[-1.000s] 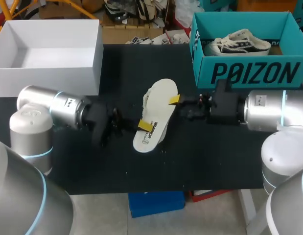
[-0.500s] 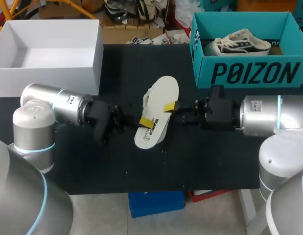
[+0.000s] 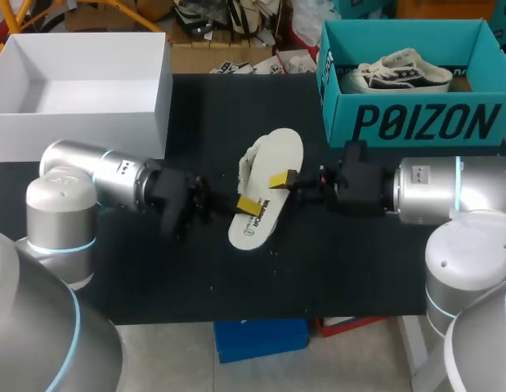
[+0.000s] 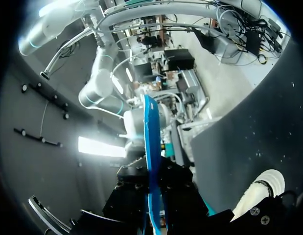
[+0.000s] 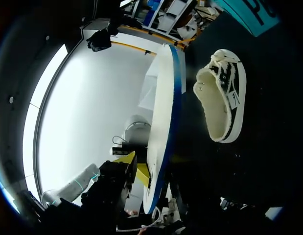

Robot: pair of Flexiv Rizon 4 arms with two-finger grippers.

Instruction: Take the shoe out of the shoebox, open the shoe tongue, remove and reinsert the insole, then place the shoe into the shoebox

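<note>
Your left gripper (image 3: 249, 202) was clenched on one long edge of the insole (image 3: 265, 192); your right gripper (image 3: 280, 179) pinched the opposite edge, apparently so both could steady and aim it for reinsertion; it hung just above the shoe (image 5: 222, 98), which lay on the tabletop (image 3: 359, 261) with its opening exposed; the teal shoebox (image 3: 416, 122) stood well apart.

Evenly lit black table (image 3: 359, 269), soft shadows, harsh white glare in right wrist view.
</note>
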